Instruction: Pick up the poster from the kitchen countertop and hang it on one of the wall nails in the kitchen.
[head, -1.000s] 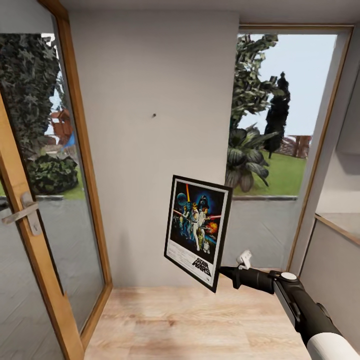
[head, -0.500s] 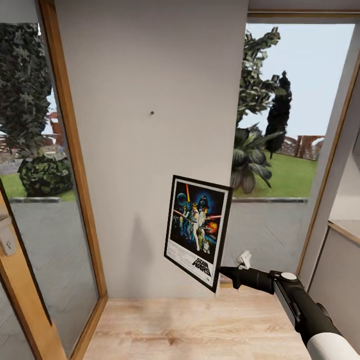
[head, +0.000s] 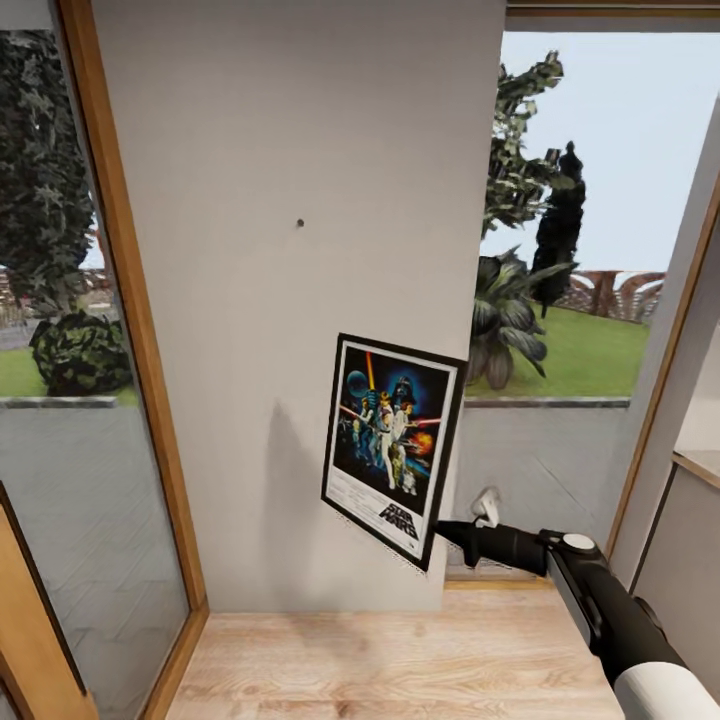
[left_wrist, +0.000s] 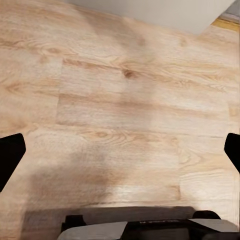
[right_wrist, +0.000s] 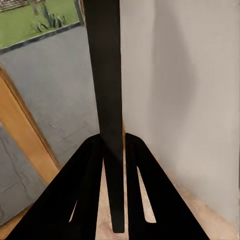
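Observation:
The poster (head: 393, 447), a black-framed Star Wars print with a white border, hangs tilted in the air in front of the light-grey wall panel (head: 300, 120). My right gripper (head: 445, 535) is shut on its lower right edge. In the right wrist view the frame's dark edge (right_wrist: 107, 90) runs up between the closed fingers (right_wrist: 92, 165) of the right gripper (right_wrist: 115, 150). A wall nail (head: 299, 222) shows as a dark speck well above and left of the poster. My left gripper (left_wrist: 120, 150) is open over bare wooden floor. The kitchen countertop's edge is in view at the far right.
Wood-framed glass panels (head: 60, 330) flank the wall panel on the left, and a large window (head: 590, 250) lies to the right. A pale cabinet corner (head: 695, 470) stands at the far right. Light wooden floor (head: 400, 660) lies below.
The whole view has shifted as the camera moved closer to the wall; the door handle at left has left the picture. The poster sits slightly higher in my right gripper.

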